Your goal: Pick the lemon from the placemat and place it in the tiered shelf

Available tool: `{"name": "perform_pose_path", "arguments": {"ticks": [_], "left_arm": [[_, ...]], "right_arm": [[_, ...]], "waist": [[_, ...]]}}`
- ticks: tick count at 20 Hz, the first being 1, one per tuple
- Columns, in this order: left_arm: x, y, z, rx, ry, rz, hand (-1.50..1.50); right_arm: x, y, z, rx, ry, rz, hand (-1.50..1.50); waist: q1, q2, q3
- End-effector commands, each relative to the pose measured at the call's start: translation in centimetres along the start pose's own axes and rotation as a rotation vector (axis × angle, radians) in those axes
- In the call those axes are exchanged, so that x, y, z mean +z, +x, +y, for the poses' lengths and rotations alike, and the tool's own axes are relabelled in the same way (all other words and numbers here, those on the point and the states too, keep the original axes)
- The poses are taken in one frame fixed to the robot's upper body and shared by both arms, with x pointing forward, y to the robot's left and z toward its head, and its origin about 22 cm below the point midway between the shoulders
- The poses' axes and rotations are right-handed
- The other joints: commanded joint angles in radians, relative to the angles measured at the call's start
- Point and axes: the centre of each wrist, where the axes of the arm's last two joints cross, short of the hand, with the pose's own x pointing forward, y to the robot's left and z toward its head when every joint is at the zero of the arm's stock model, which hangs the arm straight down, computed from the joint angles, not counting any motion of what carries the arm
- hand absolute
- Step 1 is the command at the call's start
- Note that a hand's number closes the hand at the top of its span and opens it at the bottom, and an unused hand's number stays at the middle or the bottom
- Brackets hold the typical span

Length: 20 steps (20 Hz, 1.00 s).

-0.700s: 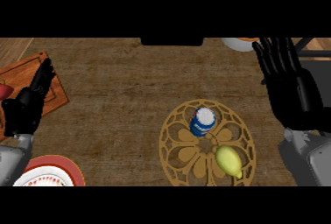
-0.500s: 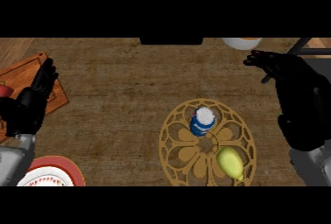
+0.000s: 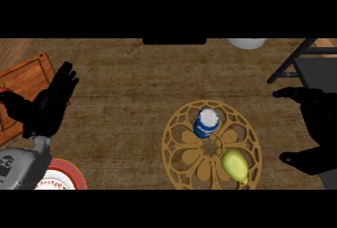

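Looking down from the head view, I found the lemon [image 3: 235, 165] lying on the round gold placemat [image 3: 212, 147], on its lower right part, with nothing gripping it. A blue and white can [image 3: 206, 123] stood on the same placemat, above and left of the lemon and apart from it. The right robot hand [image 3: 320, 129] hovered to the right of the placemat, off its edge, fingers bent inward and thumb spread, with nothing held. The left robot hand [image 3: 50, 104] rested well left of the placemat, fingers straight and pointing up, empty, beside a wooden board [image 3: 26, 78]. A red and white plate [image 3: 63, 177] sat at the lower left of the placemat, on the bench [image 3: 125, 102]. A dark shelf frame [image 3: 304, 58] showed up and right of the placemat.
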Motion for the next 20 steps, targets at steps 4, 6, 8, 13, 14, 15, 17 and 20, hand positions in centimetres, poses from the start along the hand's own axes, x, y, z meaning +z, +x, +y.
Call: {"name": "perform_pose_path", "arguments": {"ticks": [4, 6, 8, 13, 14, 15, 17, 20], "left_arm": [[0.0, 0.5, 0.7, 0.028, -0.011, 0.022, 0.00], [0.9, -0.7, 0.9, 0.032, 0.006, 0.015, 0.00], [0.9, -1.1, 0.5, 0.042, -0.001, 0.045, 0.00], [0.8, -0.9, 0.7, 0.029, 0.023, 0.050, 0.00], [0.6, -0.6, 1.7, 0.027, 0.038, 0.042, 0.00], [0.8, -0.8, 1.8, 0.019, 0.036, 0.052, 0.00], [0.5, -0.4, 1.5, 0.011, 0.044, 0.033, 0.00], [0.6, -0.9, 0.4, 0.031, 0.014, 0.046, 0.00]], "right_arm": [[3.5, 4.5, -4.4, 0.011, 0.309, -0.015, -1.50], [3.4, 5.6, -3.9, 0.090, 0.378, 0.081, -1.50], [2.2, 7.7, -4.2, 0.225, 0.444, 0.154, -1.50], [-1.3, 11.7, -2.7, 0.765, 0.557, 0.181, -1.50], [-1.9, 12.7, -2.6, 0.863, 0.539, 0.148, -1.50], [-2.6, 13.8, -2.2, 0.961, 0.566, 0.156, -1.50], [-1.5, 13.2, 0.0, 1.045, 0.566, 0.148, -1.50], [1.5, 11.8, 3.7, 1.089, 0.540, 0.207, -1.50]], "waist": [[-0.013, -0.005, -0.002], [-0.016, -0.009, -0.003], [-0.025, -0.011, -0.004], [-0.055, -0.024, -0.005], [-0.056, -0.024, -0.005], [-0.059, -0.028, -0.007], [-0.067, -0.023, -0.005], [-0.045, -0.012, -0.004]]}}
